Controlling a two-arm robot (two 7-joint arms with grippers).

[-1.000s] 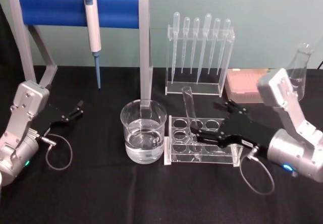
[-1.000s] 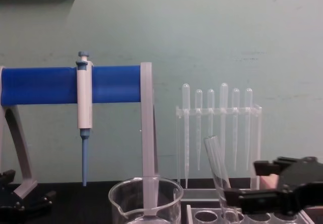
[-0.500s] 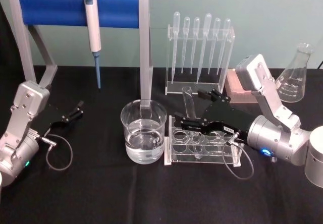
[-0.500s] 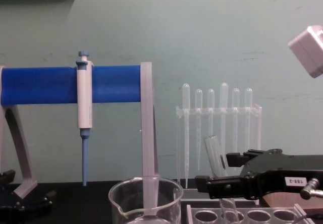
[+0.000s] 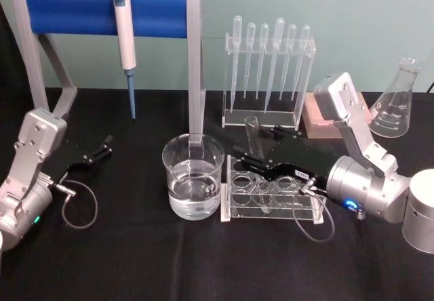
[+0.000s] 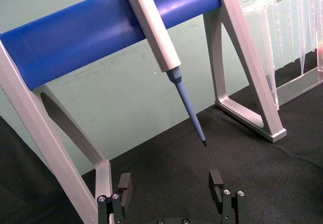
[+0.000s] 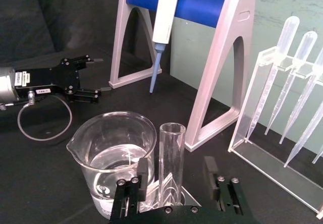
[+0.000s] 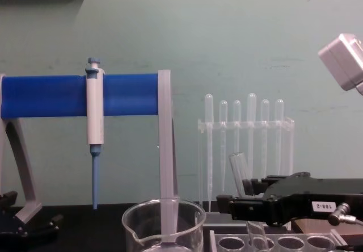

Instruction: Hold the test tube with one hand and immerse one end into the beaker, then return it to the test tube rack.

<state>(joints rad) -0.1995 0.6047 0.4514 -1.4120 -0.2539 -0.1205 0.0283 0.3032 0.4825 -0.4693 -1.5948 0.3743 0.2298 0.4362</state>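
The clear test tube leans in the clear rack, just right of the beaker, which holds water. My right gripper reaches in from the right and is open, one finger on each side of the tube. In the right wrist view the test tube stands upright between the two fingers with a gap on both sides, and the beaker is just beyond. The chest view shows the right gripper below the test tube's top. My left gripper rests open at the far left.
A blue-barred stand with a hanging blue-tipped pipette fills the back left. Its grey post rises right behind the beaker. A rack of bulb pipettes, a pink box and a conical flask stand at the back right.
My right gripper has moved left and rolled, so its fingers now stand on either side of the test tube. The tube, the beaker and the left arm have not moved.
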